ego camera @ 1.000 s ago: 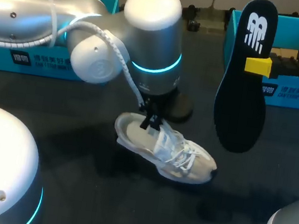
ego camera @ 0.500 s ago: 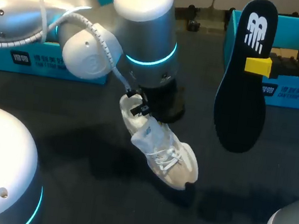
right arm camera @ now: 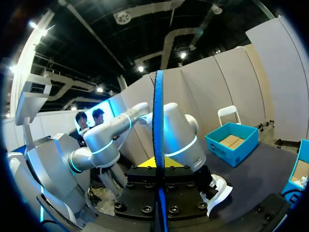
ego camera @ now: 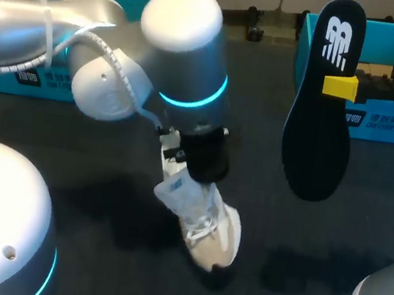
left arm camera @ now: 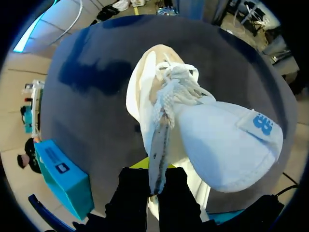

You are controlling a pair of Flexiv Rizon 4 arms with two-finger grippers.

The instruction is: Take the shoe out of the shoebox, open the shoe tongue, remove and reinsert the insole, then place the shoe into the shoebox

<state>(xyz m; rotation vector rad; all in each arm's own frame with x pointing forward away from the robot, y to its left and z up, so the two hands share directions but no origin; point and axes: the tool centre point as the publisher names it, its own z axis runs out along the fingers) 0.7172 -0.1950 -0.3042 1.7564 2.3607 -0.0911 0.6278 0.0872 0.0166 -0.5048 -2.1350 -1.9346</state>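
The shoe [ego camera: 204,223] is out, tilted toe-down at lower centre, our left jaws pinching its collar. Our right jaws pinch the freed insole [ego camera: 321,121] upright at upper right. We judge that reinsertion and the return to the shoebox [ego camera: 14,81], upper left, are left to do.

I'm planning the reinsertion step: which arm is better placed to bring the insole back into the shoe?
Right, probably. The right hand grips the insole in the air, while the left hand is shut on the shoe and is occupied holding it.
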